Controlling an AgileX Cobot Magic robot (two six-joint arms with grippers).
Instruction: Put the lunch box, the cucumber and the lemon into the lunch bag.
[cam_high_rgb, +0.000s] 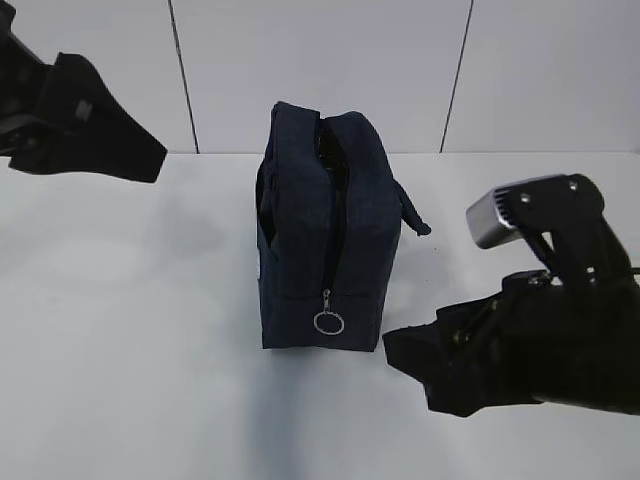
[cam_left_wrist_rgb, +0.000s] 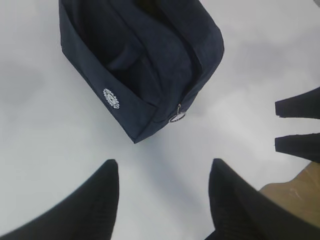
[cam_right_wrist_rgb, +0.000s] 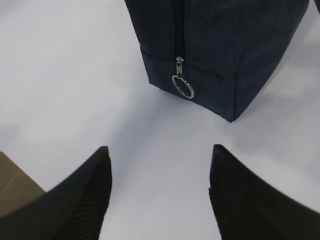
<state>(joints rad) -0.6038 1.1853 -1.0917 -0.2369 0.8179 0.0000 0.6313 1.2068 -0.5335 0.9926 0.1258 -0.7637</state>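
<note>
My right end effector (cam_right_wrist_rgb: 160, 192) is open and holds nothing; its two black fingers (cam_right_wrist_rgb: 82, 200) stand apart above the bare white counter (cam_right_wrist_rgb: 75, 75), just in front of the lunch bag (cam_right_wrist_rgb: 220, 45). My left end effector (cam_left_wrist_rgb: 162, 200) is open and empty too, with its fingers (cam_left_wrist_rgb: 95, 205) spread high over the counter, well away from the bag. The lunch bag is dark navy and stands upright in the middle of the counter, with one narrow end turned to the exterior camera. The zipper (cam_high_rgb: 328, 230) runs over the top and down this end, and its top part is parted, so a dark gap shows there. The slider sits low on the end wall, and the silver ring pull (cam_high_rgb: 329, 322) hangs from it against the fabric. A strap handle (cam_high_rgb: 412, 215) sticks out on the side of the bag toward my right arm. In the left wrist view I see a small white round emblem (cam_left_wrist_rgb: 111, 98) on the long side wall of the bag. In the exterior view my right arm (cam_high_rgb: 540, 330) is low and close to the bag, while my left arm (cam_high_rgb: 70, 120) is raised and well apart from it. I cannot see what is inside the bag.
</note>
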